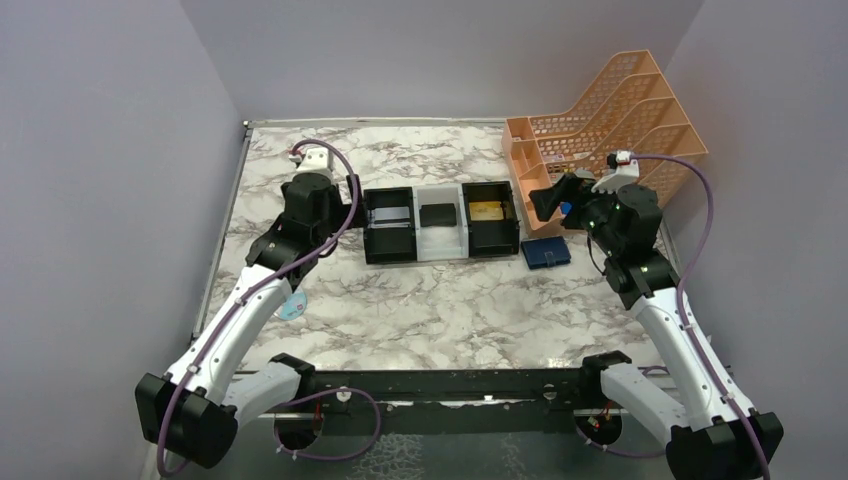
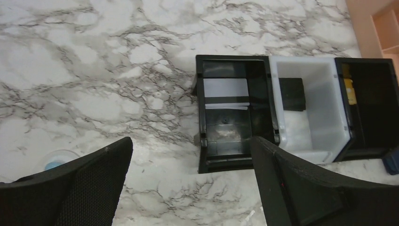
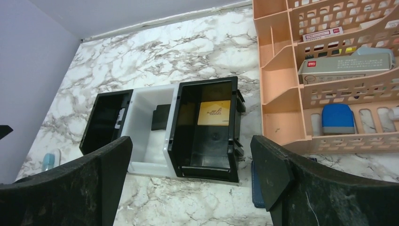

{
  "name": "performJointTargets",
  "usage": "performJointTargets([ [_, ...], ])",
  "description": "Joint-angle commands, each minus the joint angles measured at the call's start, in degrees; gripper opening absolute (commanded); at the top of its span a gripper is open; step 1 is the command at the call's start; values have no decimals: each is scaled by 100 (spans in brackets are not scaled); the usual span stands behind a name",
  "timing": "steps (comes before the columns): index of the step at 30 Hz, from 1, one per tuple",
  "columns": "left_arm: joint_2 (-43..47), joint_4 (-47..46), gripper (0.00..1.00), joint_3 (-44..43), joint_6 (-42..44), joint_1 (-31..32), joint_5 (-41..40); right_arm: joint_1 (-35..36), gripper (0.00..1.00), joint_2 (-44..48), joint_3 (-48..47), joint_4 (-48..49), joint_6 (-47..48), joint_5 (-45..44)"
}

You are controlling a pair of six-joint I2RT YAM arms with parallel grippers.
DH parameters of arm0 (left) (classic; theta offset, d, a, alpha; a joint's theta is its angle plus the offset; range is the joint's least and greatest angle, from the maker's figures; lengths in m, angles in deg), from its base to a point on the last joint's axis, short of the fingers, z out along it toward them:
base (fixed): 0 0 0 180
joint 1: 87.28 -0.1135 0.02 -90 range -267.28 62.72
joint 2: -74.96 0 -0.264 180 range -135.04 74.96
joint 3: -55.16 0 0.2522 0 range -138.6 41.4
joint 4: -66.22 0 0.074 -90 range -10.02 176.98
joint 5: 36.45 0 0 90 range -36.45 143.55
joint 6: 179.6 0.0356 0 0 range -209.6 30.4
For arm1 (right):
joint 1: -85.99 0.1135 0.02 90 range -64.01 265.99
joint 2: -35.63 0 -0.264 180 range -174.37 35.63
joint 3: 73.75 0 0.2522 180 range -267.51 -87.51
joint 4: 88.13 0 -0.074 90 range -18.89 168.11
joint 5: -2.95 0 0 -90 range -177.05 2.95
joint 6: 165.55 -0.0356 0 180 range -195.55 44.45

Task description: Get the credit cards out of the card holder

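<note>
The navy card holder (image 1: 546,252) lies closed on the marble table, just right of a row of three trays. A silver-grey card (image 2: 226,88) lies in the left black tray (image 1: 390,245). A black card (image 1: 438,214) lies in the white tray (image 1: 441,247). A gold card (image 1: 487,211) lies in the right black tray (image 1: 492,245). My left gripper (image 1: 350,200) is open and empty beside the left tray. My right gripper (image 1: 548,200) is open and empty above the holder, whose edge shows in the right wrist view (image 3: 258,186). That view also shows the gold card (image 3: 214,113).
A peach mesh file rack (image 1: 600,130) holding boxes and an eraser stands at the back right, close behind my right gripper. A small pale blue round thing (image 1: 292,305) lies on the table by my left arm. Purple walls close in both sides.
</note>
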Motion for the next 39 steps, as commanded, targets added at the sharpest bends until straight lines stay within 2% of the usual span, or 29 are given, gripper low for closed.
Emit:
performJointTargets([
  [1,335,-236,99,180,-491,13,957,13,100,101,-4,-93,-261,106],
  [5,585,-718,99,486,-678,4,1624,9,100,162,185,82,137,1252],
  [7,582,-705,99,444,-632,15,1946,13,100,281,465,396,309,1365],
  [9,508,-626,99,361,-543,4,2256,13,100,330,690,429,75,734],
  [11,411,-554,99,299,-552,12,2578,13,100,201,632,-88,-309,-214],
  [15,196,-566,99,369,-795,10,2977,12,100,-433,245,-1164,-457,-1005],
  [17,39,-588,99,441,-829,15,3253,11,100,-615,221,-1596,-863,-1620],
  [20,-98,-630,99,510,-805,30,3556,-6,100,-479,588,-1389,-1052,-1893],
  [23,-176,-612,99,526,-671,31,3772,-113,100,-447,801,-1106,-1234,-1465],
  [25,-186,-610,99,544,-640,38,3826,-192,100,-566,906,-950,-1384,-1156],
  [28,-126,-621,99,583,-679,38,3736,-532,86,-893,1084,-762,-1690,-465],
  [30,-43,-612,99,623,-674,37,3672,-740,81,-953,1272,-565,-1829,-123],
  [39,463,-644,99,811,-549,38,3087,-769,75,-377,1690,-273,-1653,-1144],
])
